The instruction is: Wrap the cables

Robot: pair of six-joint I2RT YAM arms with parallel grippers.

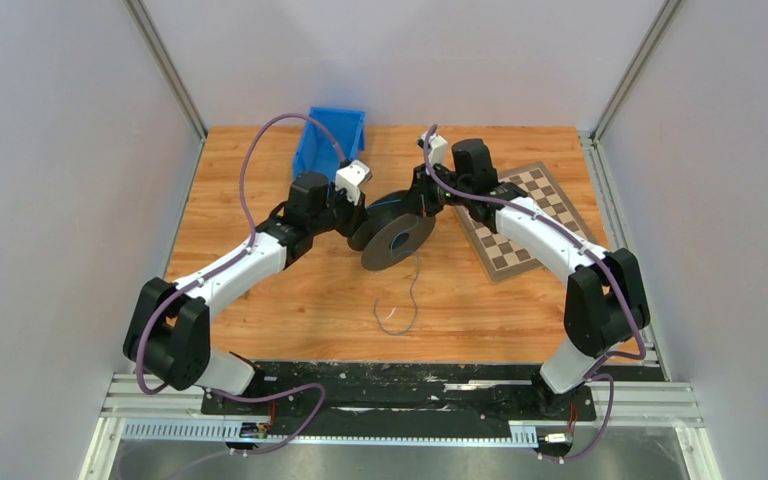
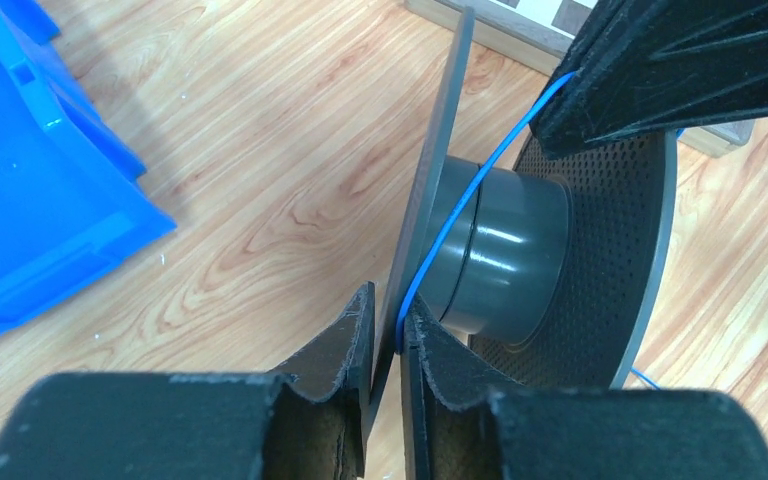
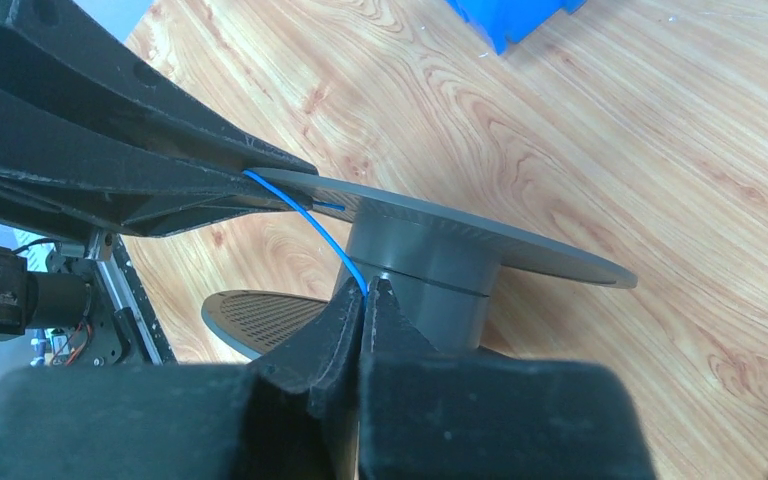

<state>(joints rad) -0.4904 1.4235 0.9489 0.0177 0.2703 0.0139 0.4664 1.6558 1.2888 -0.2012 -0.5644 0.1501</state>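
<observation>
The right tool point(image 3: 368, 288) is pinched tight on the thin blue cable point(image 3: 312, 215), which crosses the hub of the black spool point(image 1: 397, 240) over the middle of the table point(image 1: 290, 310). The left tool point(image 2: 388, 325) stands slightly parted astride a spool flange and the cable. A loose tail curls toward the near edge.

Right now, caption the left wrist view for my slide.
Left gripper straddles a flange of the grey spool as the blue cable crosses its hub to the shut right gripper.
</observation>
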